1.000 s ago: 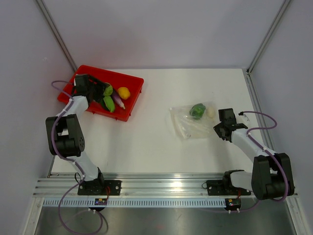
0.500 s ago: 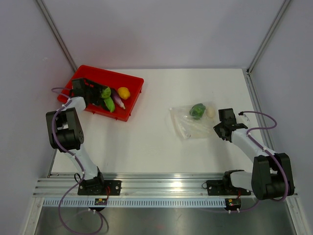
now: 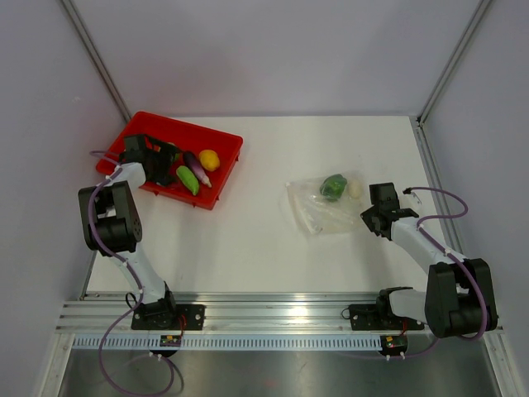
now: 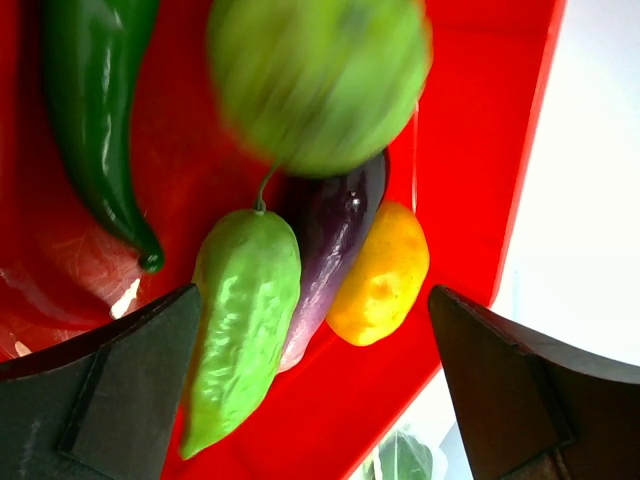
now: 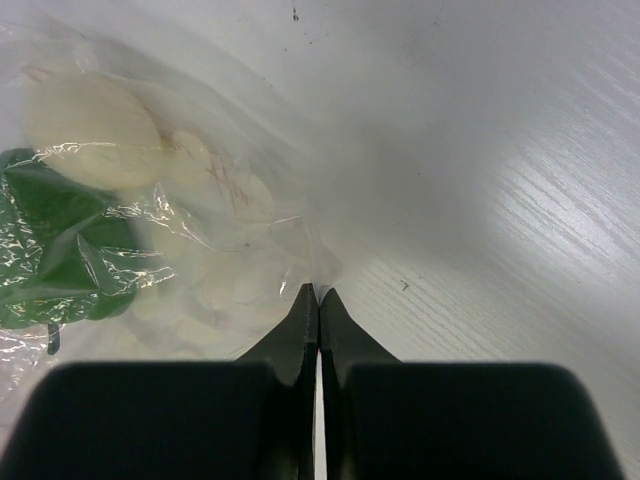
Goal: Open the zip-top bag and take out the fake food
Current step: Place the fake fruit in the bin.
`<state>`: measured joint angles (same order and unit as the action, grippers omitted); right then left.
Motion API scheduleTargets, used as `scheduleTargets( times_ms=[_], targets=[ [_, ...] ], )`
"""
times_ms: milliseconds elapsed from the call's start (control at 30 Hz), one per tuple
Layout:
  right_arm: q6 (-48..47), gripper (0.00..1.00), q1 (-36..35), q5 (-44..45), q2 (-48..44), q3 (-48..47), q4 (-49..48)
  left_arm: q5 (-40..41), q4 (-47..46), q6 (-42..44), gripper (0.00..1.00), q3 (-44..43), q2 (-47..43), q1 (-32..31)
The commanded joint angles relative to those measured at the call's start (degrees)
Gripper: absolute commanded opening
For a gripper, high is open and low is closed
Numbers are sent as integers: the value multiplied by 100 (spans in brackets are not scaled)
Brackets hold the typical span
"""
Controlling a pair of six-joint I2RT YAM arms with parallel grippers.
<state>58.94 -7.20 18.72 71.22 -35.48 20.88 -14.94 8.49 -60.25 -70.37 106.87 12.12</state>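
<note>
Purple eggplant [image 4: 335, 250], green pod [image 4: 243, 320], parallel, diagonal

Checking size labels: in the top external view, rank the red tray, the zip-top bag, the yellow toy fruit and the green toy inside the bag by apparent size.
1. red tray
2. zip-top bag
3. green toy and yellow toy fruit: too alike to rank.

Fake food [image 3: 188, 179] lies in the tray [image 3: 227, 142] beneath the left hand [image 3: 168, 156], while the zip-top bag [image 3: 318, 213], holding more, lies on the table [image 3: 273, 256] just before the right hand [image 3: 369, 217], its edge at that hand's tips.
</note>
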Motion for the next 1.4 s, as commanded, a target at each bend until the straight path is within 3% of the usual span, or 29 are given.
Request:
scheduleTargets(
  times_ms=[0,233,567,733,900,1067,1367],
  targets=[
    [-84,0,26,9,-38,-161,-85,132,310,75,99,-231,-316,27],
    [-102,0,26,35,-56,-143,-102,166,57,66,99,65,-587,10],
    [-128,0,26,18,6,-178,-85,597,-1032,-40,85,717,-1721,-508],
    [-128,0,26,-35,-3,-178,-120,1221,-1350,-13,83,1288,-2274,-1105],
    [-137,0,26,-88,32,-178,-128,1669,-1885,-39,83,1727,-2487,-2133],
    [-137,0,26,-132,41,-169,-155,1329,-2501,-128,83,2054,-2224,-2766],
    [-146,0,26,-141,50,-169,-155,633,-3336,-84,82,2782,-1994,-3075]
  ],
)
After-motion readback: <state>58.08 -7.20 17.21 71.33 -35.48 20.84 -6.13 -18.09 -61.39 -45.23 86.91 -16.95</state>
